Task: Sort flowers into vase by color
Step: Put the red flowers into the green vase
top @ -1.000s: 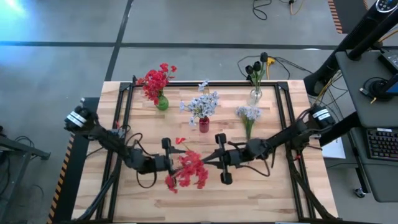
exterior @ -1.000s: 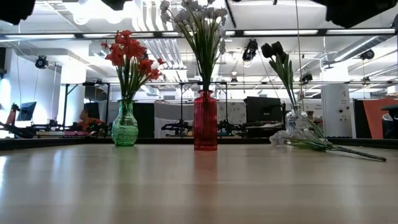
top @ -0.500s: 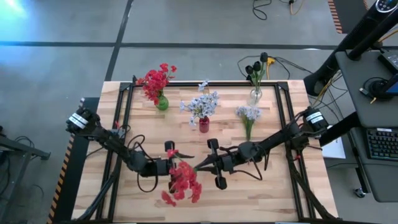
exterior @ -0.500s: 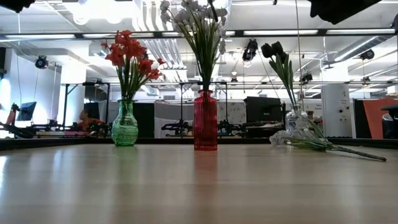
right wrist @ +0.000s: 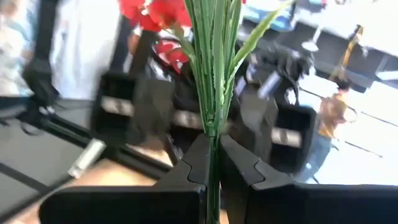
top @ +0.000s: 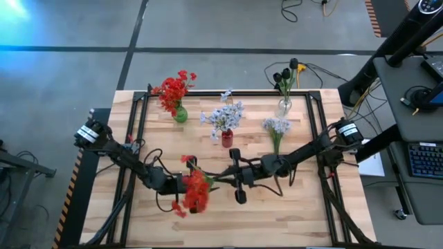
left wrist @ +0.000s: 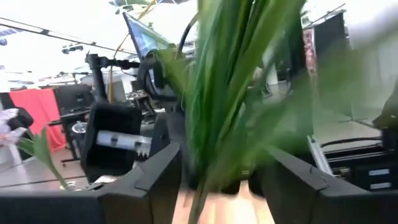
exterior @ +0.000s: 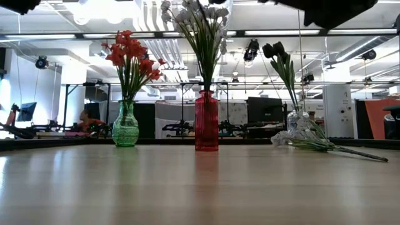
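Red flowers [top: 173,89] in green vase [top: 181,115]; another red bunch [top: 194,190] pinched by right gripper [top: 220,178].

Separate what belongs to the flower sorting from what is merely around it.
Job: red bunch, clamped by right gripper, left gripper around its stems; green vase; red vase; clear vase; loose pale bunch.
Lying about: keyboard, floor cables.

Even, bright overhead light fills the top-down picture, with a cold blue glare at its upper left edge. At table height, ceiling lamps [exterior: 80,17] burn white across the upper frame and the tabletop [exterior: 200,187] shines softly. Both wrist pictures are partly smeared: green stems [left wrist: 230,93] blur at centre in the left one, the background in the right one.
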`<state>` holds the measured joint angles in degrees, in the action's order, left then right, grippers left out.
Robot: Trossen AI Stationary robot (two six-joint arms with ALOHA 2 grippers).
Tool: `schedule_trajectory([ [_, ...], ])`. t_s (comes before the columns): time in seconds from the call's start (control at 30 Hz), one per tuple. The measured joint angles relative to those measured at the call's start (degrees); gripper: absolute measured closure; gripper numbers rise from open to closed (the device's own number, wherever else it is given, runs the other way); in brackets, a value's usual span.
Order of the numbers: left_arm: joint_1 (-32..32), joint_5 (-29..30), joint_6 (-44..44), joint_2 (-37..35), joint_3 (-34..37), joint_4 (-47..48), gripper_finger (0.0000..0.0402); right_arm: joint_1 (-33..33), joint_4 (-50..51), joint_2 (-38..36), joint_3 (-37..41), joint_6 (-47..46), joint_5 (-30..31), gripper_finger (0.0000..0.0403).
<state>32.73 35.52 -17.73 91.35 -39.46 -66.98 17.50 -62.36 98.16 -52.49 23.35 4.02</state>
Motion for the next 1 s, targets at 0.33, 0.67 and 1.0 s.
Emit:
schedule_trajectory([
  [0.33,-0.22,2.06,-1.58,0.0,-0.26,0.21,0.0206,-0.04,-0.33,-0.15,0.0,-0.2,-1.03,0.0388],
  [0.67,-0.26,4.44,-2.8,0.0,-0.26,0.32,0.0366,-0.21,0.92,-0.15,0.04,-0.88,0.48,0.0388],
  [1.0,-0.19,7.51,-2.62,-0.14,-0.26,0.15,0.0366,-0.46,2.44,-0.31,0.09,-5.07,1.47,0.0348],
])
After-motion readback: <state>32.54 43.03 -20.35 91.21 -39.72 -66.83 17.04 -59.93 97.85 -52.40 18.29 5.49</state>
